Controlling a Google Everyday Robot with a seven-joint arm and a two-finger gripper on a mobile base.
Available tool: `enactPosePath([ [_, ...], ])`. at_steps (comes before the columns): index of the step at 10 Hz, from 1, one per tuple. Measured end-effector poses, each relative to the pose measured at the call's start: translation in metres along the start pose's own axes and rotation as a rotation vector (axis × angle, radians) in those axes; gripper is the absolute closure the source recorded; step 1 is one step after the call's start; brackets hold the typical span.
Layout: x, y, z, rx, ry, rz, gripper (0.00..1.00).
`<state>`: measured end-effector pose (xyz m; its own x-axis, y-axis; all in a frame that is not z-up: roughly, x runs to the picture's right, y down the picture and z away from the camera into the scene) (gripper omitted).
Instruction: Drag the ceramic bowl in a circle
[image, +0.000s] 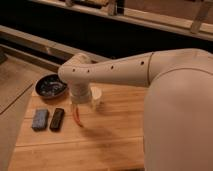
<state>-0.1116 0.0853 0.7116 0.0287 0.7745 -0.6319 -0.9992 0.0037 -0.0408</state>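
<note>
The ceramic bowl (51, 86) is round, shallow and dark with a bluish-white speckled inside. It sits at the back left of the wooden table (110, 135). My white arm reaches in from the right and bends down over the table's middle. My gripper (78, 118) hangs below the arm's wrist, to the right of and nearer than the bowl, apart from it. A reddish object shows lying on the tabletop.
A blue sponge (40, 120) and a dark flat bar (57, 119) lie side by side in front of the bowl. A small white cup (96, 96) stands just right of my wrist. A dark counter rail runs behind the table.
</note>
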Motion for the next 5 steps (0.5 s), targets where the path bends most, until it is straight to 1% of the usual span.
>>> enactPosePath([
  [1, -0.013, 0.001, -0.002, 0.000, -0.020, 0.010, 0.35],
  [2, -0.027, 0.009, -0.005, -0.002, -0.040, 0.003, 0.35],
  [3, -0.044, 0.022, -0.013, 0.000, -0.064, -0.031, 0.35],
  [5, -0.066, 0.034, -0.028, 0.009, -0.097, -0.080, 0.35],
])
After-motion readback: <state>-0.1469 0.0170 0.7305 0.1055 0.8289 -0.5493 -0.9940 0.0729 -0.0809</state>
